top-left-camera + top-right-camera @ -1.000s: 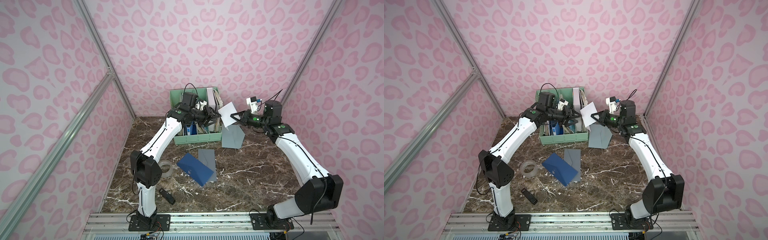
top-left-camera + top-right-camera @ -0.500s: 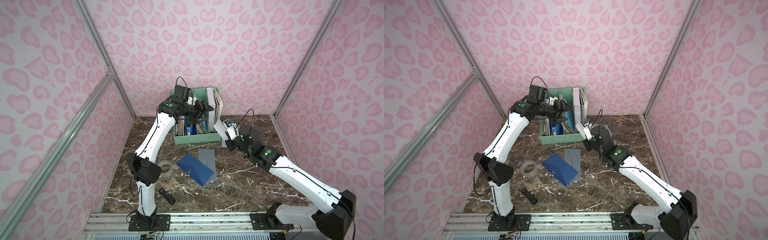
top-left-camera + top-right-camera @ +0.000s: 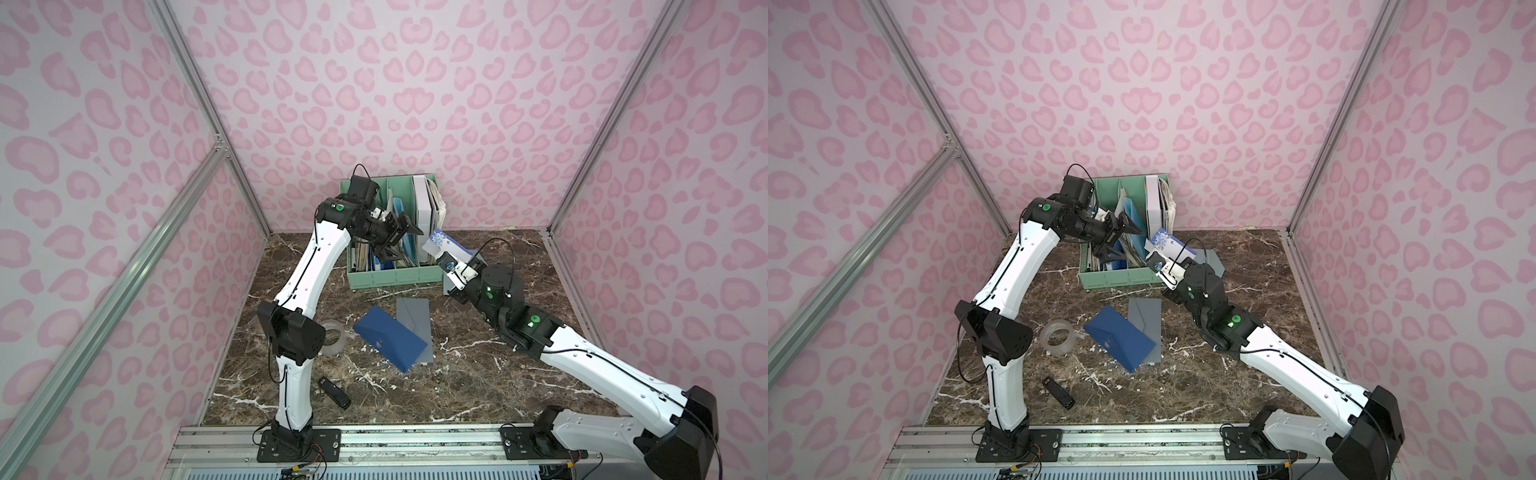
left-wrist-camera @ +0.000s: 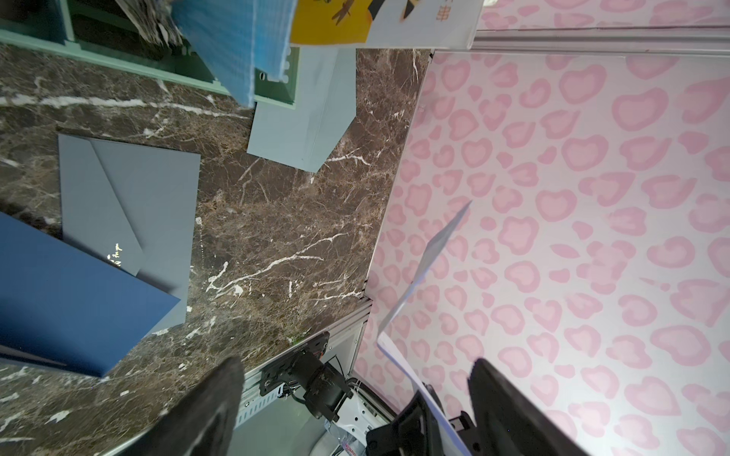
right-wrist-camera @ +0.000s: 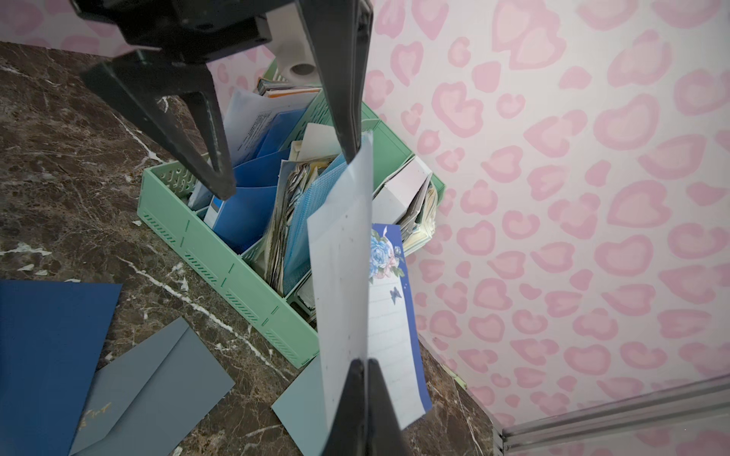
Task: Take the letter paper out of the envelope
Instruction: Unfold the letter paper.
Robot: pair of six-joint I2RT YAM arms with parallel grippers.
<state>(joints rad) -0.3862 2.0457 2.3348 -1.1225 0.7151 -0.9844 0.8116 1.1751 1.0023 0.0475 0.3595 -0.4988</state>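
Right wrist alone: paper, seemingly ruled

White links, black joints on left arm and right arm; green lights, perhaps LEDs; black wrist cables loop toward twelve o'clock.

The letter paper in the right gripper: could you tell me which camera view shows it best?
The right wrist view: the letter paper is close, floral print and ruled lines visible, pinched in the right gripper. In both top views the letter paper is small. The left wrist view shows only its thin edge.
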